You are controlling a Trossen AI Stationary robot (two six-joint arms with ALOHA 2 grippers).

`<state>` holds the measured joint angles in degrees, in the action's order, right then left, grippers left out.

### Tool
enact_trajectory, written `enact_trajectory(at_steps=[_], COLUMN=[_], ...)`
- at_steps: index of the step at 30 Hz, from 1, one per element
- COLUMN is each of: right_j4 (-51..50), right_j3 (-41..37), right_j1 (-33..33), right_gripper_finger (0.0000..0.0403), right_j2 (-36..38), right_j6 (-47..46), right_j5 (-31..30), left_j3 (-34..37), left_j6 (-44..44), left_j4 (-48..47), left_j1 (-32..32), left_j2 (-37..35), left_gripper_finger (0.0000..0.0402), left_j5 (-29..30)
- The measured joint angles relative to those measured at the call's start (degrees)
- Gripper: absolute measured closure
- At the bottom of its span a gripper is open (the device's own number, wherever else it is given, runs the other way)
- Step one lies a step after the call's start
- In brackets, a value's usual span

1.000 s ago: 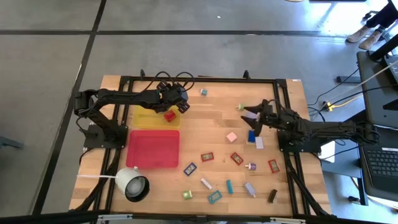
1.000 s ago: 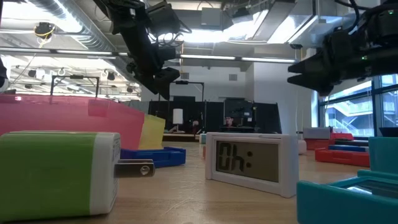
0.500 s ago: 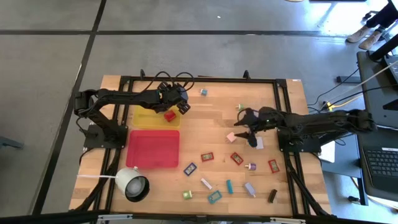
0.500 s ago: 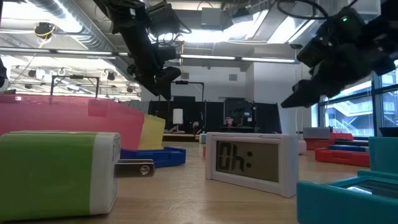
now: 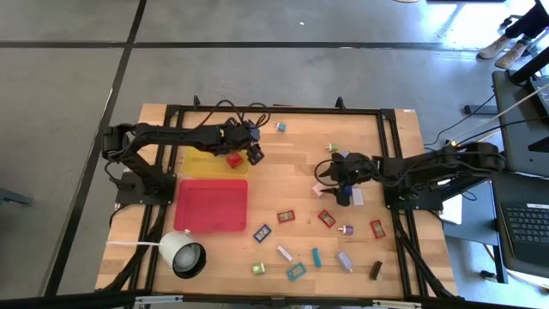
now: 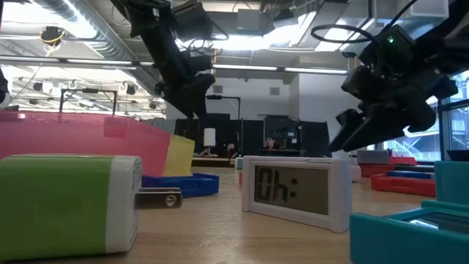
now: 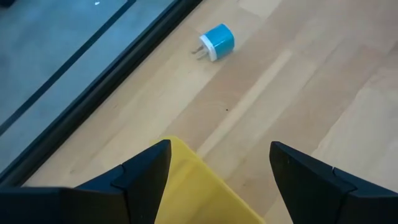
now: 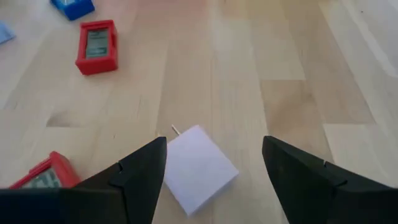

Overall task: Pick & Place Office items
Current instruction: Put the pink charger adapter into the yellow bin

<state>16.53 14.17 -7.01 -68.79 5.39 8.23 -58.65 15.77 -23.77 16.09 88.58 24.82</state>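
My right gripper (image 5: 328, 178) stands open, slanting down over a pale pink block (image 8: 199, 168) that lies flat on the wood; its fingers are on either side of the block, above it and not touching. My left gripper (image 5: 251, 148) hangs open over the far right corner of the yellow tray (image 7: 199, 186), with nothing between its fingers. A red item (image 5: 233, 160) lies in that tray. A blue plug (image 7: 216, 42) lies beyond the tray, toward the far edge. Several small office items (image 5: 286, 216) are scattered across the table's near right part.
A red tray (image 5: 211, 204) sits near the yellow one, with a white round cup-like thing (image 5: 184, 254) and its cord at the near left. Red items (image 8: 96, 45) and a blue one (image 5: 346, 195) lie close to the pink block. A black frame (image 5: 283, 109) borders the table.
My right gripper has swung toward the table's left and sunk, tipping from nearly level to slanting down over the pink block, staying open. My left gripper has turned a little in place above the yellow tray's corner.
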Motion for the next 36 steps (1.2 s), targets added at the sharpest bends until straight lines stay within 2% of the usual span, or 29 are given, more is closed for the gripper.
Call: enact_trajectory(at_steps=[5,12,20,23,27,29,32,36], right_j4=[1.3,4.7,3.1,-0.1,-4.5,-5.8,-6.5,-6.5], right_j3=[0.0,0.2,5.0,7.1,9.6,10.3,11.1,13.7], right_j1=[0.0,0.0,0.0,0.0,0.0,0.0,0.0,0.0], right_gripper_finger=[0.0133,0.0133,0.0134,0.0149,0.0191,0.0208,0.0208,0.0208], right_j2=[-3.3,-8.8,-14.8,-16.3,-16.8,-16.8,-16.8,-16.8], right_j6=[-0.2,0.7,1.5,2.4,2.4,2.3,2.6,3.7], right_j5=[3.3,3.2,3.3,3.4,3.3,2.5,-0.3,-7.6], left_j3=[0.0,0.0,0.0,0.0,0.0,0.0,0.0,0.0], left_j6=[0.0,0.0,0.0,0.0,0.0,0.0,0.7,3.0], left_j4=[0.0,0.0,-0.1,-0.2,-0.2,-0.2,0.1,0.8], left_j1=[-0.5,-0.4,-0.7,-0.8,-0.8,-0.8,-0.8,-0.8], left_j2=[0.0,0.0,0.0,0.0,0.0,0.0,0.0,0.0], left_gripper_finger=[0.0133,0.0131,0.0130,0.0131,0.0133,0.0133,0.0131,0.0131], left_j5=[-0.1,-0.1,-0.1,-0.1,0.9,1.5,1.6,0.7])
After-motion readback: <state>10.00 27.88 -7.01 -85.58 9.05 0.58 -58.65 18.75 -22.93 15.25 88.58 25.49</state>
